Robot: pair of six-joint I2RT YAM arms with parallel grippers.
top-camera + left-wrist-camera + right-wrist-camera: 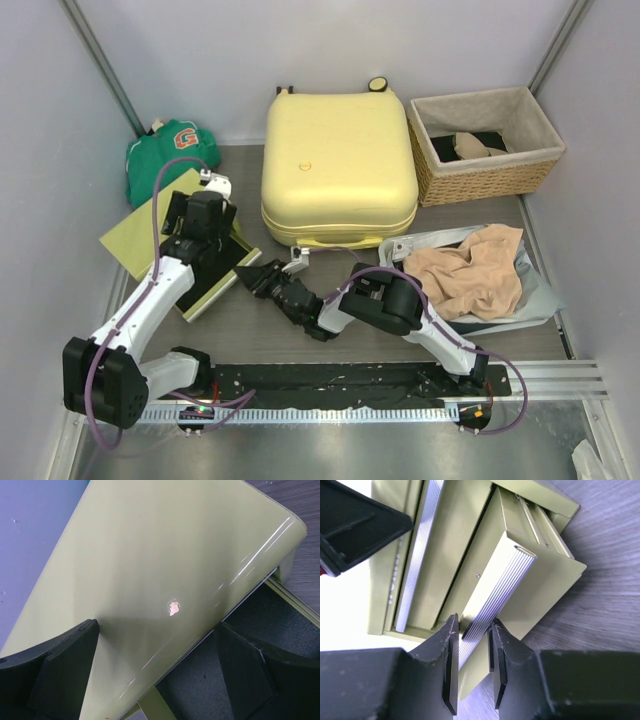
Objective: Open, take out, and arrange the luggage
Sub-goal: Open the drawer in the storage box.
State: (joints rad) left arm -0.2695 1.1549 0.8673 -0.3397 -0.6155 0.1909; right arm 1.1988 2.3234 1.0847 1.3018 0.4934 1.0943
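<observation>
Our right gripper pinches the ribbed silver edge of the yellow-green box. Our left gripper hangs spread just above the box's glossy lid. The luggage lies closed just beyond both grippers. We judge that we are arranging the box, and the next move needs a steady, non-slipping pinch. The only readable writing is a "G" on the green garment.

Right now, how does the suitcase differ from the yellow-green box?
The suitcase is closed, while the yellow-green box lies open with its black foam showing. The suitcase is bulky with rounded corners. The box is square-cornered and smaller. The suitcase is pale yellow and the box is greener. Both are hard-shelled and lie flat.
</observation>
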